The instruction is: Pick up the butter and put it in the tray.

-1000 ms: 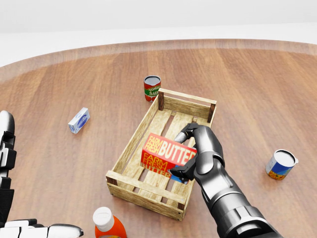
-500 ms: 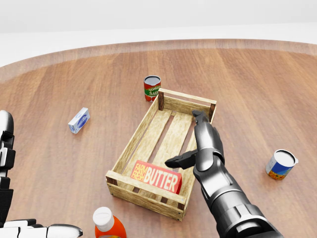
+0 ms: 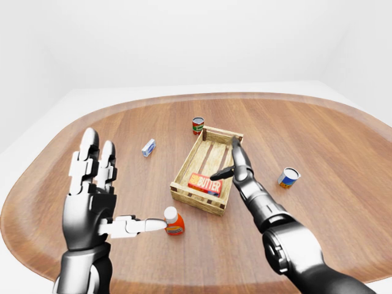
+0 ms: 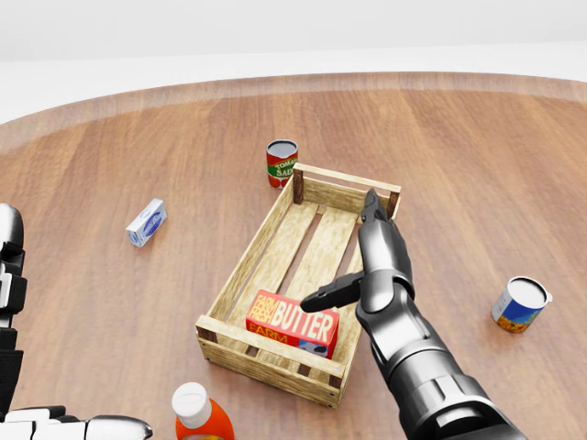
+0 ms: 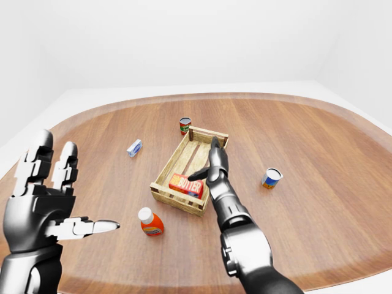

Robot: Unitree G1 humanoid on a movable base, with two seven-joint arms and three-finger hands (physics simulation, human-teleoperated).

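Note:
The red butter box lies inside the wooden slatted tray, at the end nearest the bottom of the head view. My right hand hovers over the tray's right side, open, its fingers stretched toward the top and the thumb pointing left just above the butter. Nothing is held in it. My left hand is raised at the left of the left-eye view, open with its fingers spread and empty.
An orange bottle with a white cap stands just below the tray. A red can stands beyond the tray's top corner. A small blue-white carton lies to the left, and a blue can to the right.
My right hand let go of the butter, which dropped into the tray and settled at its near end. The fingers opened and straightened.

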